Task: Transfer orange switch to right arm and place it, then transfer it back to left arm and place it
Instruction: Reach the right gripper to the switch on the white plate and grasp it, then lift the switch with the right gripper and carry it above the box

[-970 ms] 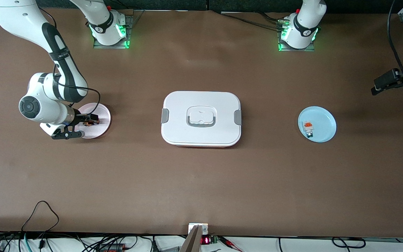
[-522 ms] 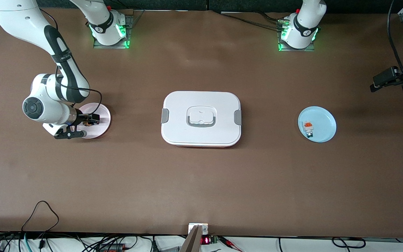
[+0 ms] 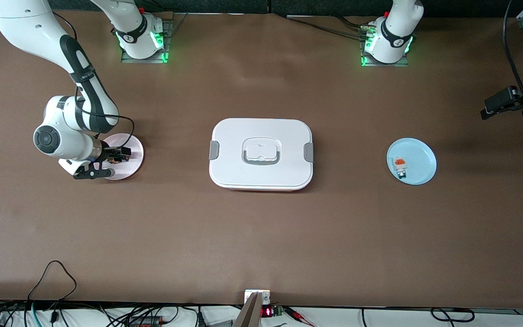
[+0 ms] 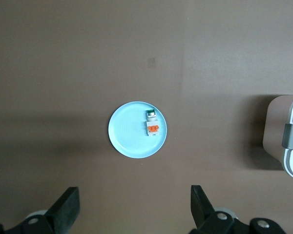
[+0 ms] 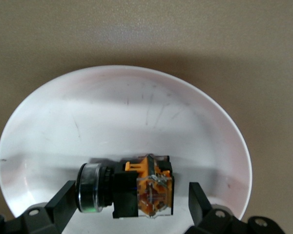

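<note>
- The right gripper (image 3: 111, 161) hangs low over a pink plate (image 3: 133, 161) at the right arm's end of the table, fingers (image 5: 61, 197) spread wide on either side of the orange switch (image 5: 127, 190)
- The orange switch lies on its side on that plate, not gripped
- The box (image 3: 260, 153) sits mid-table, lid on, well apart from both plates
- The left gripper (image 4: 132, 207) waits high over a blue plate (image 3: 422, 156) holding a small white block (image 3: 400, 165), jaws open
</note>
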`<action>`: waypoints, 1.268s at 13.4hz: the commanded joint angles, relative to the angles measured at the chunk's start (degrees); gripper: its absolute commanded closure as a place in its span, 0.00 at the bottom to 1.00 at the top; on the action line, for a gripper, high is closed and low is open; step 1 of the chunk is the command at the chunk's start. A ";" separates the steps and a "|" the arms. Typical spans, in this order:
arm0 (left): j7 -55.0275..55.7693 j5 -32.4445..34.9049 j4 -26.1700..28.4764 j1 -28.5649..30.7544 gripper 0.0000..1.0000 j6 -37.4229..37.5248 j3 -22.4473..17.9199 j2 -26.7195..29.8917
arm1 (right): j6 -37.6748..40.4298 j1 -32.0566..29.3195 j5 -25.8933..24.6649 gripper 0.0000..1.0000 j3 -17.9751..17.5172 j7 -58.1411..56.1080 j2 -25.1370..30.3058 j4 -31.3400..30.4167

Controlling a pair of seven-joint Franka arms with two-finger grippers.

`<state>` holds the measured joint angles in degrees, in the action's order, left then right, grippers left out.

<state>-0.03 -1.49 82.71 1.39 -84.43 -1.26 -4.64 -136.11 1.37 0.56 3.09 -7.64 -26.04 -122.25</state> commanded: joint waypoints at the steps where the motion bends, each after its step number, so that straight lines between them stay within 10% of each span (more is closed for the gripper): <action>1: -0.41 -0.35 -0.79 0.28 0.00 0.58 0.12 0.15 | -1.26 -0.41 -0.73 0.00 -0.28 -0.70 -0.50 -0.71; 6: -0.41 -0.27 -0.79 0.37 0.00 0.58 -0.32 0.15 | -1.52 -0.41 -0.73 0.02 -0.28 -1.05 -0.76 -0.71; 12: -0.41 -0.79 -0.88 0.37 0.00 0.58 0.12 0.24 | -0.91 -0.50 -0.03 0.77 -0.37 -1.58 -0.06 -0.09; 17: -0.32 -0.88 -0.88 0.28 0.00 0.67 0.21 0.24 | -0.91 -0.41 0.23 0.78 -0.54 -2.02 1.86 0.08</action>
<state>-0.03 -1.49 82.64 1.46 -84.43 -1.24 -4.63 -136.94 1.32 0.22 3.16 -8.81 -26.33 -122.00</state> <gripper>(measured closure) 0.000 0.273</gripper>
